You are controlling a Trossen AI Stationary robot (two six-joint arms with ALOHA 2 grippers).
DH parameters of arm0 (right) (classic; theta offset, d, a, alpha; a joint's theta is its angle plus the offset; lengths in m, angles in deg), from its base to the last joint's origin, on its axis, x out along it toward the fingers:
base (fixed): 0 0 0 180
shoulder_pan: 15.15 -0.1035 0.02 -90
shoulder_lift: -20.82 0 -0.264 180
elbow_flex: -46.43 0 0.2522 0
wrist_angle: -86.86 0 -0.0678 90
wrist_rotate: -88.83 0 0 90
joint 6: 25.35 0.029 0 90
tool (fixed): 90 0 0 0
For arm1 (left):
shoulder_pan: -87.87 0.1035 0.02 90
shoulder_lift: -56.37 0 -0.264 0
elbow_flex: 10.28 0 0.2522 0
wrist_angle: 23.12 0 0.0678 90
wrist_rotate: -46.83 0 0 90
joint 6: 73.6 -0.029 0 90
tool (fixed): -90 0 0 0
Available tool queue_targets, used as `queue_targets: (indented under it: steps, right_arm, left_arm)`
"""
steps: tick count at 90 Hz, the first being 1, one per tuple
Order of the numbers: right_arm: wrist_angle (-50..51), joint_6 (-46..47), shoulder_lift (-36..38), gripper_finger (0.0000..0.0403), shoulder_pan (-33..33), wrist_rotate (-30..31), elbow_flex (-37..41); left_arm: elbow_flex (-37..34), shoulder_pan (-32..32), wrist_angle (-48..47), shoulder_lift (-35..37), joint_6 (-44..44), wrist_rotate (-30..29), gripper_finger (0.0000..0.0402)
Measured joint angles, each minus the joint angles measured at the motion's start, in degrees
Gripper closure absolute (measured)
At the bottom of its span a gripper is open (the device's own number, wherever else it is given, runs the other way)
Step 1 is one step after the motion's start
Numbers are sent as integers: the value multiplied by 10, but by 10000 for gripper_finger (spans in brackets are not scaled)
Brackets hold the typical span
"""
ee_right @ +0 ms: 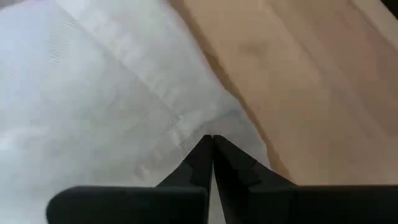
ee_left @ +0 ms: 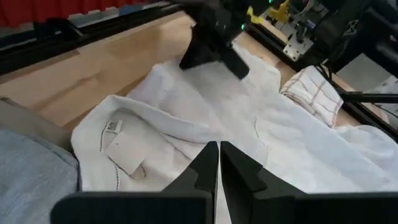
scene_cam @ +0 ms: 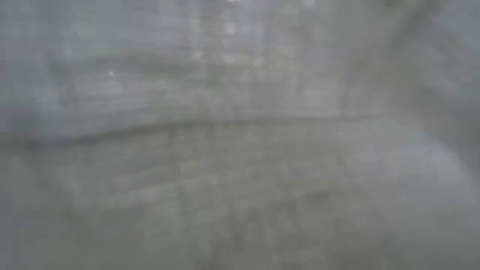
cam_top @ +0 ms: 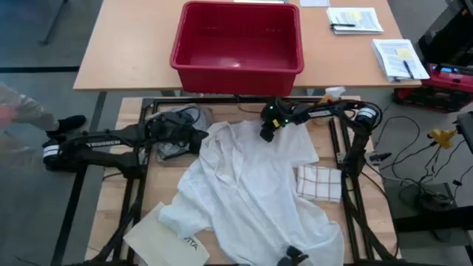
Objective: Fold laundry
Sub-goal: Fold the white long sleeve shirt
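- While white cloth blankets the low view, a red bin (cam_top: 236, 44) sits beyond the white shirt (cam_top: 251, 185).
- Right gripper (ee_right: 212, 138) pinches the shirt's edge; left gripper (ee_left: 219, 146) hovers closed, empty.

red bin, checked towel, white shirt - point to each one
red bin (cam_top: 194, 59): high view, left wall.
checked towel (cam_top: 319, 183): high view, middle of the fold.
white shirt (cam_top: 244, 192): high view, its body.

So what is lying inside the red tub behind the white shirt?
The red tub shows only its bare ribbed floor, nothing lying in it. Its near wall hides a strip of the floor, so anything flat there would not show.
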Motion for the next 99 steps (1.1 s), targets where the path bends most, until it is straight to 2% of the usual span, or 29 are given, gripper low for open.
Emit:
queue_targets:
  steps: [28, 47, 55, 65, 73, 80, 84, 89, 99]
  right_arm:
    - [105, -14, 46, 403, 71, 47, 17]
    - [119, -14, 53, 403, 121, 51, 26]
    - [121, -13, 57, 403, 144, 54, 27]
    - [133, -7, 65, 403, 173, 75, 28]
    - [140, -9, 77, 403, 186, 48, 30]
    - [142, -11, 110, 403, 185, -18, 30]
    - [142, -2, 136, 403, 175, -37, 30]
    - [142, 0, 175, 403, 159, -35, 30]
    - [140, 20, 249, 403, 128, 6, 28]
  left_arm:
    - [0, 0, 7, -17, 0, 0, 402]
    - [0, 0, 16, -27, 1, 0, 402]
    - [0, 0, 17, -30, 34, 2, 402]
    - [0, 0, 21, -42, 36, 15, 402]
    - [0, -2, 21, -59, 35, 16, 402]
    - [2, -2, 19, -74, 32, 19, 402]
    - [8, -2, 20, -84, 26, 19, 402]
    - [13, -2, 22, -96, 19, 19, 402]
    - [26, -4, 12, -124, 17, 24, 402]
